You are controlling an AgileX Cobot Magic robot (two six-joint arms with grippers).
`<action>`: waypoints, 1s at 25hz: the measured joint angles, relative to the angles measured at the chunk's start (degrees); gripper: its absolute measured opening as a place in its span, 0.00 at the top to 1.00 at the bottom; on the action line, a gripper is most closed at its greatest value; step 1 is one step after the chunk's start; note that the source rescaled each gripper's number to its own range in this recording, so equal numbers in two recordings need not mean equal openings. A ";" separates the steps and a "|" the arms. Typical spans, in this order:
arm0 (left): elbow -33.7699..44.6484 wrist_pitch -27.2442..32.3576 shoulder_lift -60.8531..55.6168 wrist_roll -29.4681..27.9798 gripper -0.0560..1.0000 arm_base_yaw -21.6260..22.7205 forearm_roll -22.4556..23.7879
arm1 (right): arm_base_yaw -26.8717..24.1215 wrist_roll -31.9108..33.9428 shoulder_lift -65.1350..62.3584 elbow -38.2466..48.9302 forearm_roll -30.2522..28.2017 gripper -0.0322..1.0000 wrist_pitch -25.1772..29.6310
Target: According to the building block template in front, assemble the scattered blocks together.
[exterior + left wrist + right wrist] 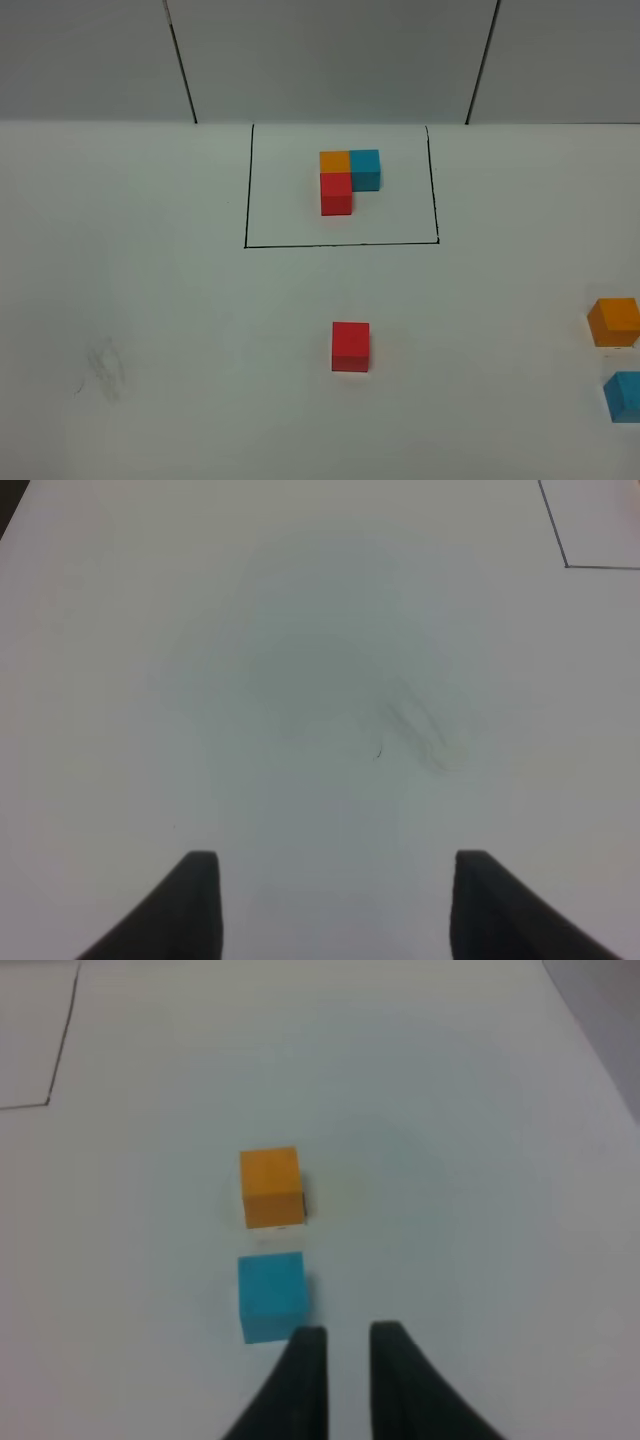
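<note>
As the high camera lays things out, you have the following on the white table (pixel 150 300).

Item 1: building block template (pixel 348 178), far middle, inside a thin drawn black rectangle (pixel 340 244). Three plain-faced cubes touch in an L. Orange and light blue sit side by side in the far row, which runs left to right. Red sits in front of the orange, so that leg points toward the near edge.

Item 2: red cube (pixel 351 346), loose, near the middle, well in front of the rectangle and square to it.

Item 3: orange cube (pixel 614 321), at the right edge.

Item 4: light blue cube (pixel 624 395), just nearer than the orange one, separated by a slim gap. The pair lines up far to near.

Item 5: left gripper (pixel 330 865), jaws spread wide over bare table beside a faint grey smudge (pixel 420 730), holding nothing.

Item 6: right gripper (pixel 347 1335), jaws drawn nearly together and empty, tips just beside the light blue cube.
</note>
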 joint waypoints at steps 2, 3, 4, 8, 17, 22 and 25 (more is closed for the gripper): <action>0.00 0.00 0.00 0.00 0.40 0.00 0.00 | 0.00 -1.03 0.00 0.00 -0.10 0.69 0.00; 0.00 0.00 0.00 0.00 0.40 0.00 0.00 | 0.00 -1.39 0.06 0.00 -0.10 0.61 0.00; 0.00 0.00 0.00 0.00 0.40 0.00 0.00 | 0.00 -1.71 0.53 0.00 -0.10 0.53 0.00; 0.00 0.00 0.00 0.00 0.40 0.00 0.00 | 0.00 -1.85 6.48 -1.64 -0.10 0.17 -0.04; 0.00 0.00 0.00 0.00 0.40 0.00 0.00 | 0.00 -3.56 34.63 -13.32 -0.10 0.00 -1.86; 0.00 0.00 0.00 0.00 0.40 0.00 0.00 | 0.00 -3.56 51.08 -18.99 -0.14 0.00 -5.91; 0.00 0.00 0.00 0.00 0.40 0.00 0.00 | 0.00 -3.56 62.03 -22.36 -0.14 0.00 -6.84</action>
